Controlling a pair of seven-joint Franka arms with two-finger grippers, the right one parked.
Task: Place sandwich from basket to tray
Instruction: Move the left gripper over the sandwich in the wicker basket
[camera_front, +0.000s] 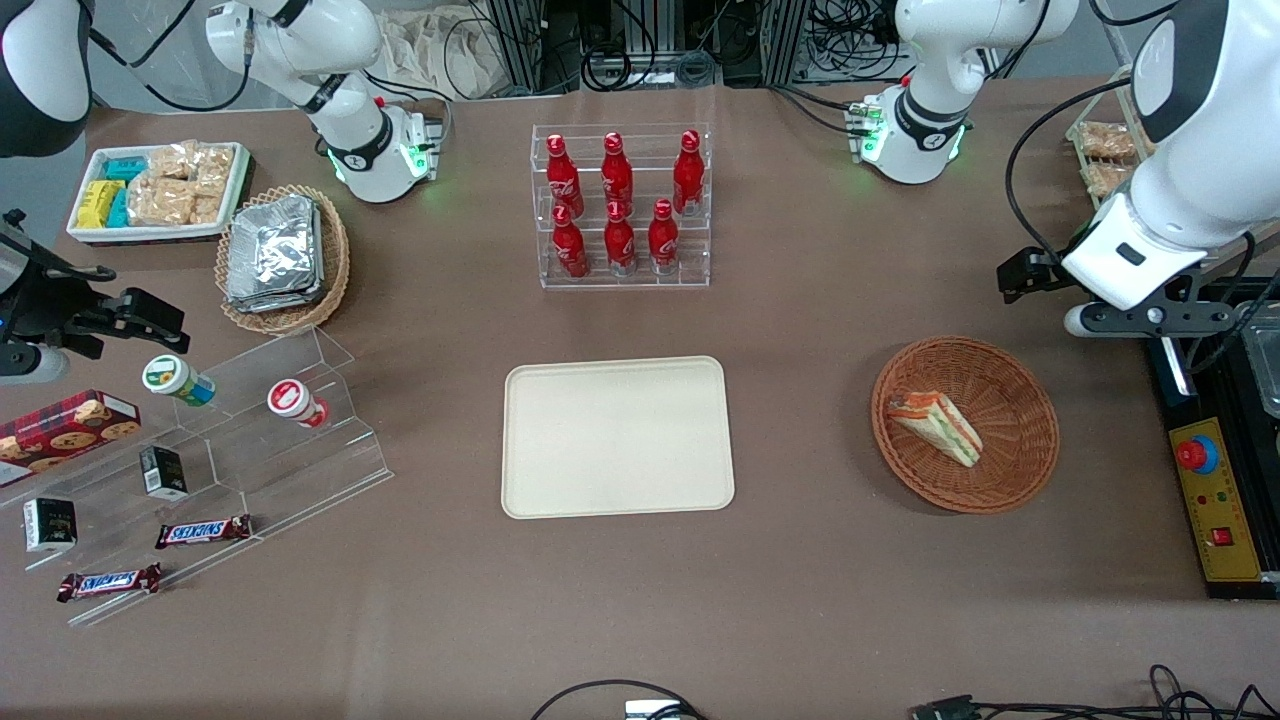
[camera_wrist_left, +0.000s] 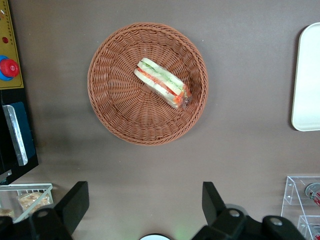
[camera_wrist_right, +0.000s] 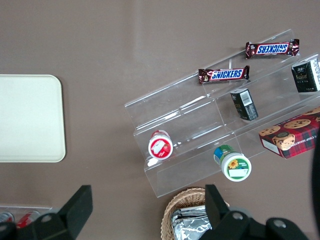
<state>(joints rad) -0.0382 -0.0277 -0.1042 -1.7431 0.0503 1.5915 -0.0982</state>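
While the sandwich (camera_wrist_left: 163, 83) is lying on its side in the basket (camera_wrist_left: 115, 107), nothing is touching it — the gripper (camera_wrist_left: 145, 202) is hanging above the bare tablecloth just beside the basket's rim, its two dark fingers (camera_wrist_left: 75, 204) spread wide with nothing between them. In the front view the gripper (camera_front: 1120, 318) is sitting at the working arm's end of the table, farther from that camera than the basket (camera_front: 1020, 460).

The sandwich (camera_front: 935, 424) is a triangular wedge of white bread with orange and green filling layers, sealed in clear wrap. My reading is that it is light and soft: the bread is likely compressing under any firm squeeze, and the glossy film is probably sliding a little against hard pads. I am judging the best hold to be across the two flat bread faces near the thick middle of the wedge, not at the thin tip — and with gentle closing force.

The basket is a round, shallow bowl of reddish-brown woven wicker, ribbed and rough, with sloping walls that are leaving room for fingers beside the wedge. The tray (camera_front: 617, 437) is smooth, flat cream plastic with rounded corners and a low rim, lying well apart from the basket toward the table's middle and carrying nothing.
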